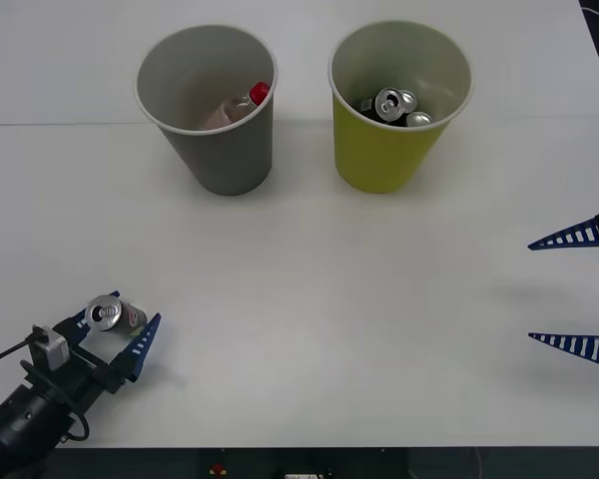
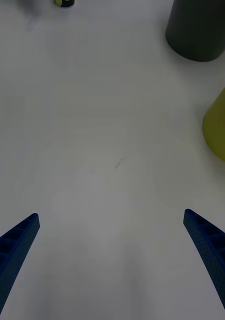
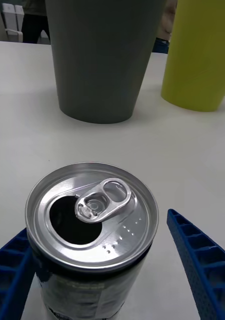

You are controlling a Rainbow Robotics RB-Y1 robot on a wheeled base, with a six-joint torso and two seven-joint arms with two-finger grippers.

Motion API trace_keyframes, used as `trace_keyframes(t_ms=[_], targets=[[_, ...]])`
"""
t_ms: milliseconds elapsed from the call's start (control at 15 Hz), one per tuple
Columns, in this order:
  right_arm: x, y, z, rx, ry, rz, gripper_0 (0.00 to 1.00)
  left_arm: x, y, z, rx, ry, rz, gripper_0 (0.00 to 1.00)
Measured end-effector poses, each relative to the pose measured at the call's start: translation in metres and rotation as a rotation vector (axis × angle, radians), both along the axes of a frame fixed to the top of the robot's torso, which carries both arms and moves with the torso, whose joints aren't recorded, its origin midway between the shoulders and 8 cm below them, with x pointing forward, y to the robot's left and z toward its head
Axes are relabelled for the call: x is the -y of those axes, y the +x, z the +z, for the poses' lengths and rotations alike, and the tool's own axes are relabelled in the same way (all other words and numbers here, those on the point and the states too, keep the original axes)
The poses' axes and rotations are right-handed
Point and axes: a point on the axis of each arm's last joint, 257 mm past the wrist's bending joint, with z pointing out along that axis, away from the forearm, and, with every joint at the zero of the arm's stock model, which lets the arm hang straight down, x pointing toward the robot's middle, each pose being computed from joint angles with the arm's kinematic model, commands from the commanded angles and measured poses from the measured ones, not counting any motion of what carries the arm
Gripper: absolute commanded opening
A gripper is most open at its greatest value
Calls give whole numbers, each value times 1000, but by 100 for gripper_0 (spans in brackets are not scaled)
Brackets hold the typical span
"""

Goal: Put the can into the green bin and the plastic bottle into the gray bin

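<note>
Left wrist view: left gripper jaws sitting released around can on tabletop, nr edge; closing off-centre risks tipping it. Right gripper idling, released. Beyond, plastic bottle lying in gray bin; green bin waiting.

White table with a seam across its far part, dark floor strip beneath its near edge.

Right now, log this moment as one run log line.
left gripper: open around can, near table edge | right gripper: open, idle | plastic bottle: in gray bin | green bin: holds cans
</note>
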Motion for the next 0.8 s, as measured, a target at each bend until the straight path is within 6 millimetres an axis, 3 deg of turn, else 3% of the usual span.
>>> trace_keyframes(t_ms=[467,800], targets=[[0,0,0,0,0,0,100,4,-1,0,4,6,-10,0],[0,0,0,0,0,0,100,13,1,14,2,22,-22,0]])
